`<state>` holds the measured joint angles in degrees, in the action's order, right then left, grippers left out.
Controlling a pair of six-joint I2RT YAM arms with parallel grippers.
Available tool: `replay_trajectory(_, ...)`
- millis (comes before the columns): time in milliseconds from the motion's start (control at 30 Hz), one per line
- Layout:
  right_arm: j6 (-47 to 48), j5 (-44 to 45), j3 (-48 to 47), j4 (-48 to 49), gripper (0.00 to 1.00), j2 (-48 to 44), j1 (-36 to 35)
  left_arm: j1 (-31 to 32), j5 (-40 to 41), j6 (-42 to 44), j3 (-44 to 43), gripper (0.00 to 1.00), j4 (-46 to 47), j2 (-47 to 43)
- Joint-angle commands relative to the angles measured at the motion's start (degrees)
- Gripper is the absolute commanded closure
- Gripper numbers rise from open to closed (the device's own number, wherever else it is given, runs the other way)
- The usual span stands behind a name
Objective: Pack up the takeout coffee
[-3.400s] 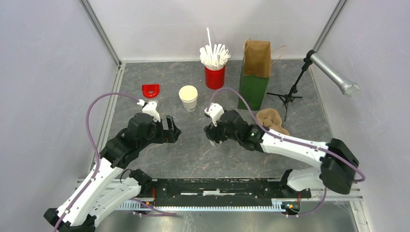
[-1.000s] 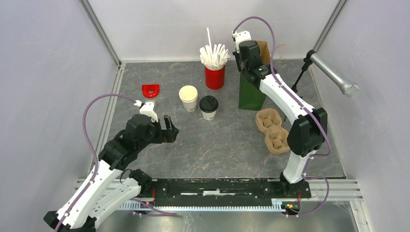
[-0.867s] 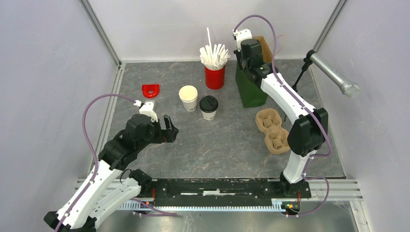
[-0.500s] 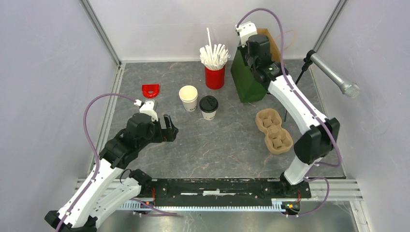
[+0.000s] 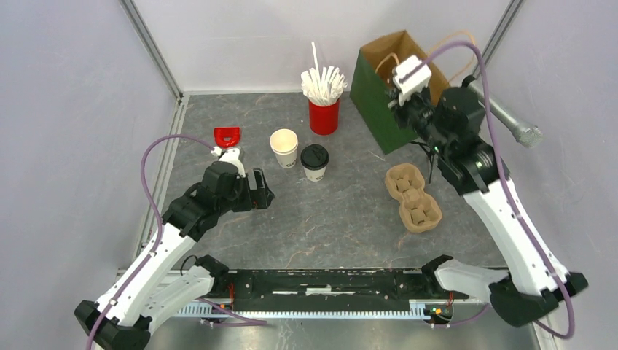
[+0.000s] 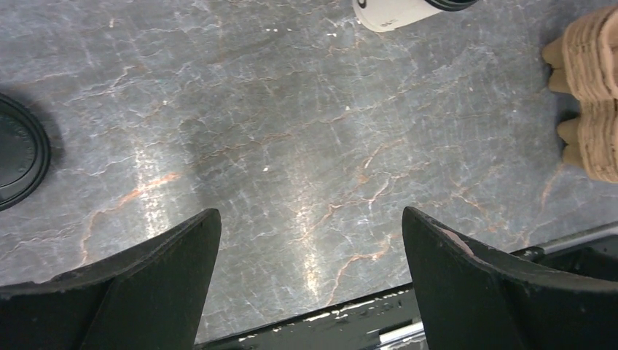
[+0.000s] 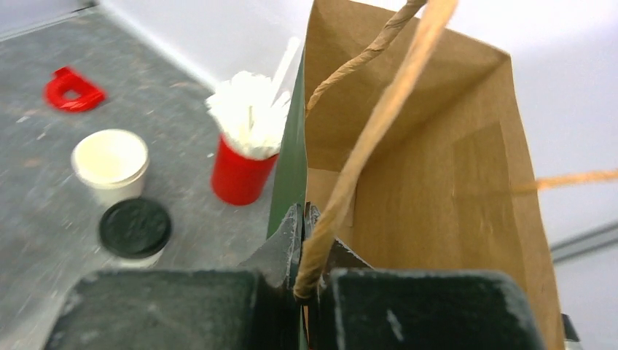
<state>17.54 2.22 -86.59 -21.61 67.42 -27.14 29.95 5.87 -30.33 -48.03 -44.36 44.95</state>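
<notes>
Small white paper cup with round black lid (image 5: 315, 162) stands upright mid-table. It is just beside a lidless white paper cup (image 5: 284, 146) and well apart from the bag. My left wrist view cuts it off at the top edge, leaving only a strip of side and lid. I cannot read its print. A loose black plastic lid (image 6: 18, 162) is cut by that view's left edge and does not show from above. Whether the bag's bottom touches the table, I cannot tell.

Count, one of each:
- lidded cup
- lidless cup
- loose lid
- brown pulp two-well cup carrier (image 5: 413, 198)
- red cup of white stirrers (image 5: 323, 115)
- small red plastic piece (image 5: 227, 135)
- microphone on a stand (image 5: 510, 122)
- green paper bag with brown inside (image 5: 375, 102)

Left gripper (image 6: 310, 233) is wide and holds nothing, well above bare table. Right gripper (image 7: 302, 251) is pinched on the bag's twisted paper handle (image 7: 364, 146).

Against half a second ago, the bag now tilts with its mouth open, the right arm has swung right, and the lidded cup is unmoved.
</notes>
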Motion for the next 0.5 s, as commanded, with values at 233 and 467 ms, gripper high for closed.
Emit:
replay_trajectory(233,4.24,-22.05,10.37,-12.35,1.00,-16.08,-3.55,-0.50,-8.04,-7.64,-6.01,0.02,4.29,1.76)
replay_trajectory(467,1.80,-28.60,17.94,-9.75,1.00,-17.02,-5.56,-0.59,-6.09,-8.19,-8.18,0.02,2.97,2.32)
